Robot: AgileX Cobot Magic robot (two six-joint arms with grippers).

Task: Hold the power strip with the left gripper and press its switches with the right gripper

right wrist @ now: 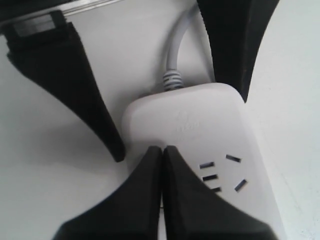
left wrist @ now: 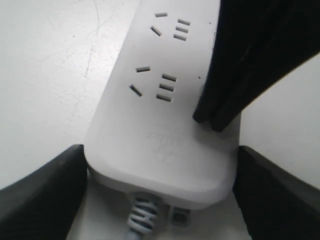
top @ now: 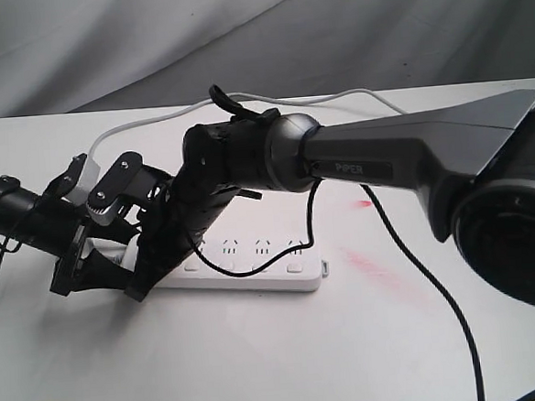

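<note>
- We are seeing the left hand (left wrist: 159, 152) straddling the cord end of the power strip (left wrist: 150, 115). Its fingers (left wrist: 45, 195) are spread wide, with the strip lying flat on the desk (top: 261, 366) between them. Both seem to be touching the strip's sides, though we are hedging on how firmly they are clamping.
- The right hand (right wrist: 162, 150) is pinched shut with nothing in it. Its joined tips are resting on the strip's top just ahead of the left hand, near one long edge.
- We are judging a slip to be the main risk. Tips pressing that close to the edge could skid off onto the desk, or tilt the strip if the clamp is loose.
- The hands are working crowded together, so a sideways move by the right hand could knock the left hand's nearer finger.
- The right arm's loose black cable (top: 310, 216) is drooping across the sockets (top: 263, 247) and could snag as that hand travels.
- The switches (top: 295, 268) that we can see are lying beyond the right hand, away from the left, with bare desk alongside. That is where open room is lying.
- Behind both hands the cord (right wrist: 172, 60) is curling toward the desk's back edge.
</note>
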